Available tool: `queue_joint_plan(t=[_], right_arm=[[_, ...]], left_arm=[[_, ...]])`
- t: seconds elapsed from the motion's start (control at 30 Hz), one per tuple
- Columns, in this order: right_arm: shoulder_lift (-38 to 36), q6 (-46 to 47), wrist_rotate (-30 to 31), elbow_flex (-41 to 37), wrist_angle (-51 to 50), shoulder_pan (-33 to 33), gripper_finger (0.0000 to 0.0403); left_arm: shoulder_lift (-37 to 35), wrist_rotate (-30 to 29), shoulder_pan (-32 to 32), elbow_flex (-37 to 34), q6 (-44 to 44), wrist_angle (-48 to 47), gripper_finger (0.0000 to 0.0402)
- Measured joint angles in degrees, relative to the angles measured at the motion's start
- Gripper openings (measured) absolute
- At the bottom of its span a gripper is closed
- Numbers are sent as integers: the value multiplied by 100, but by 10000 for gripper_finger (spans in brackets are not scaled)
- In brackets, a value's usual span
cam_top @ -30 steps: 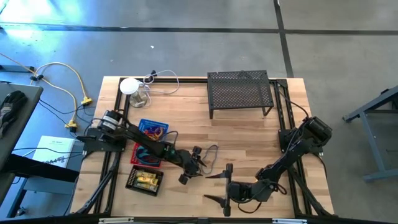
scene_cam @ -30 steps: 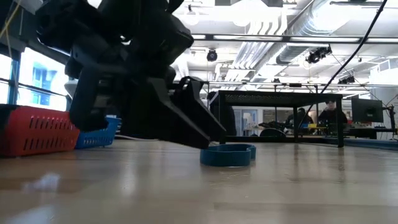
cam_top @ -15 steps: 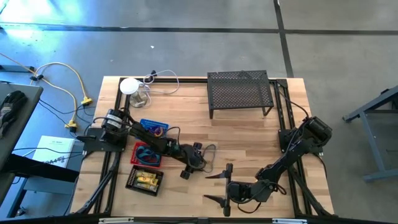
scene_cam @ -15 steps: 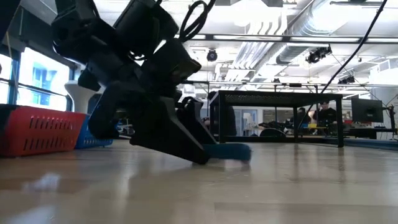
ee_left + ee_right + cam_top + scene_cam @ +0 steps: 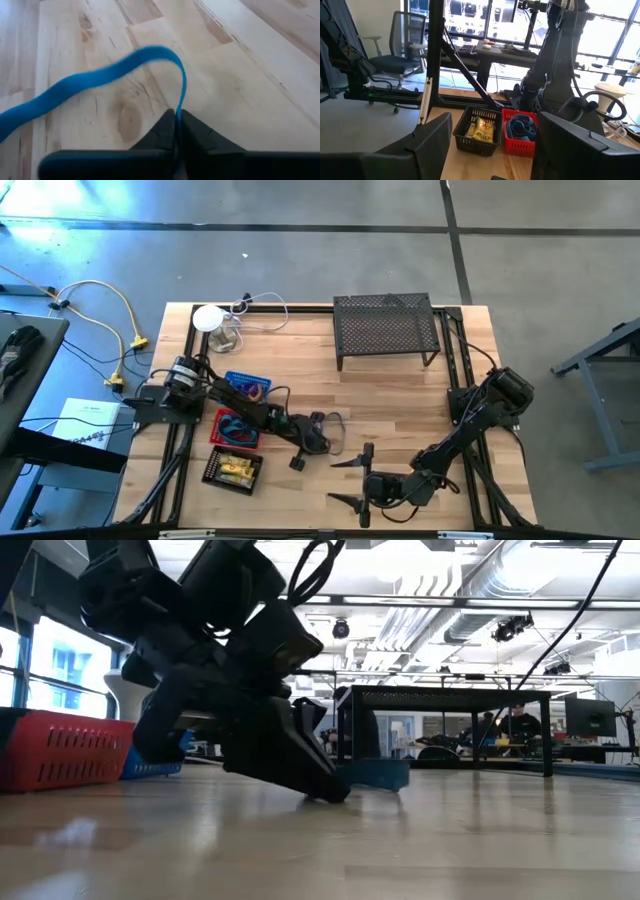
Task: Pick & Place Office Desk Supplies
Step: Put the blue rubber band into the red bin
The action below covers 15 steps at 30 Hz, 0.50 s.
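Observation:
A blue elastic loop (image 5: 100,80) lies on the wooden table near its middle, also seen in the high view as a loop (image 5: 333,422) and in the low view as a loop (image 5: 375,774). My left gripper (image 5: 177,117) is shut on it, with the fingertips down at the tabletop (image 5: 325,790). My right gripper (image 5: 348,481) waits open by the table's near edge with nothing between its fingers. A red basket (image 5: 235,427) holds more blue loops. A black basket (image 5: 232,468) holds yellow tubes. My left gripper pinches the blue loop's band (image 5: 180,102) between its two fingers, at the end of the loop nearest the gripper; whether one layer or two, I cannot tell. The fingers slant down from the table's left. The loop's other part (image 5: 60,92) arcs away over the wood.
A blue basket (image 5: 246,385) stands behind the red one. The big black mesh shelf (image 5: 385,330) is at the far right. A white round device (image 5: 209,318) with a cable sits at the far left corner. Bare wood lies between shelf and grippers.
My left gripper has gone a little toward the table's right and far edges, down onto the blue loop, and has shut on it. The loop, a flat oval before, is now squeezed at the gripper's end.

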Motion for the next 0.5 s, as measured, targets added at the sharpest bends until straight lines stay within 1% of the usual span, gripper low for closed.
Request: queue_joint_plan(t=[0.1, 0.2, 0.37, 0.5], right_arm=[[-2, 59, 0, 0, -91, -1, 285], [-2, 146, 2, 0, -145, -1, 285], [-2, 154, 0, 0, -262, 9, 285], [-2, 173, 1, 0, -355, 16, 285]], left_arm=[[-119, -54, -16, -3, -222, -163, 5], [-511, -136, -46, -31, -341, -754, 3], [-1646, -762, -192, -28, -465, -2137, 2], [-2722, -864, -429, -27, -798, -3137, 2]])
